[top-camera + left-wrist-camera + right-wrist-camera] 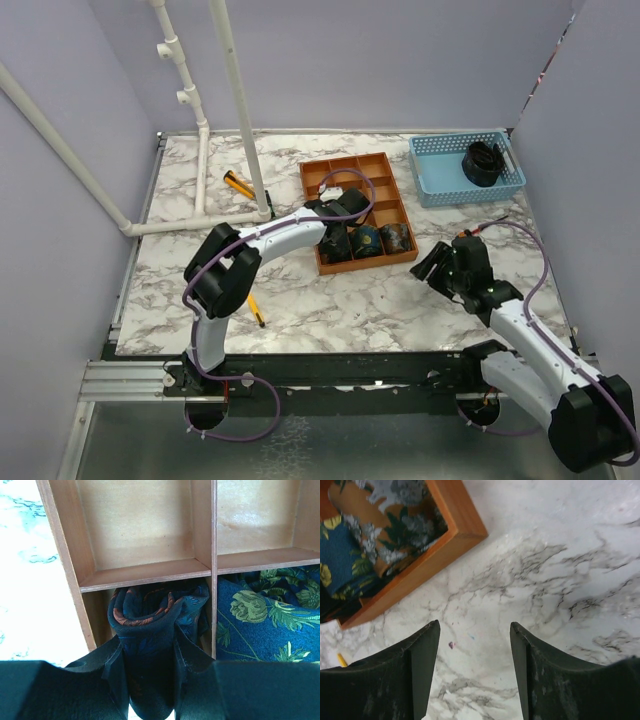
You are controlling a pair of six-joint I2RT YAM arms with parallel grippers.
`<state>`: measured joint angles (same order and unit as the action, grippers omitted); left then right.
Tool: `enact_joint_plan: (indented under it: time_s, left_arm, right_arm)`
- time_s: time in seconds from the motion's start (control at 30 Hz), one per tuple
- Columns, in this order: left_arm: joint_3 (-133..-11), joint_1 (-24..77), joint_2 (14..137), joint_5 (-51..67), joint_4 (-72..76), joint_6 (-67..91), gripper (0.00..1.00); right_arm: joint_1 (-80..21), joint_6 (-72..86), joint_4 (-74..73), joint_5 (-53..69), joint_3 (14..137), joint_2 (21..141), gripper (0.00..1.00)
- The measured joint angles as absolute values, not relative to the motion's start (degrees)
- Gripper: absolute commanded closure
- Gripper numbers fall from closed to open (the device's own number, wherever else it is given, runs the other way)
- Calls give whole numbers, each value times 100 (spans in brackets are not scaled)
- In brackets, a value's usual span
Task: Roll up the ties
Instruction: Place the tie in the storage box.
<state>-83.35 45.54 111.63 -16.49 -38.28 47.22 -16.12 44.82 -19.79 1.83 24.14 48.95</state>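
Note:
My left gripper (pixel 150 680) (pixel 336 232) is shut on a rolled dark navy tie (pixel 150 615) with orange-red patterning. The roll stands in the front-left compartment of the wooden tray (pixel 145 575) (pixel 343 161). In the compartment to its right lies a rolled blue tie (pixel 250 625) (pixel 366 240) with green leaves. A brown flowered tie roll (pixel 397 236) (pixel 395 525) fills the front-right compartment. My right gripper (pixel 475 630) (pixel 440 265) hangs open over bare marble just right of the tray's corner (pixel 455 525), holding nothing. Another dark coiled tie (pixel 483 163) sits in the blue basket.
The blue basket (pixel 435 165) stands at the back right. White pipes (pixel 205 130) rise at the back left. One yellow marker (pixel 238 184) lies near the pipes and a second yellow marker (pixel 256 310) lies by my left arm. The tray's back compartments hold nothing.

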Motion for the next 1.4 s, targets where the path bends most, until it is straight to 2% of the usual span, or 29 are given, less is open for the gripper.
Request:
enact_joint_plan:
  time_s: [0.13,0.27,0.47,0.7,1.07,1.4]
  left_arm:
    - [-8427,4595,11242,-1763,-3944,4768,100]
    - [-8431,4628,11249,-1852,-3953,4742,100]
    - [-8431,4674,11253,-1959,-3946,4595,100]
    - [-8431,4700,11253,-2025,-3933,4344,100]
    - [-8431,4700,11279,-2224,-3938,3931,100]
    - [-8429,4681,11306,-2604,-3962,3183,100]
  right_arm:
    - [-1612,4654,-1680,-462,2534,5201,38]
    - [-1605,4713,-1194,-805,2862,5986,37]
    - [-1551,4705,-578,-888,3489,7277,38]
    - [-1533,4646,-104,-908,3739,7856,41]
    - [-1490,4567,1514,143,2617,7854,41]
    - [-1490,5098,2989,790,1747,7852,43]
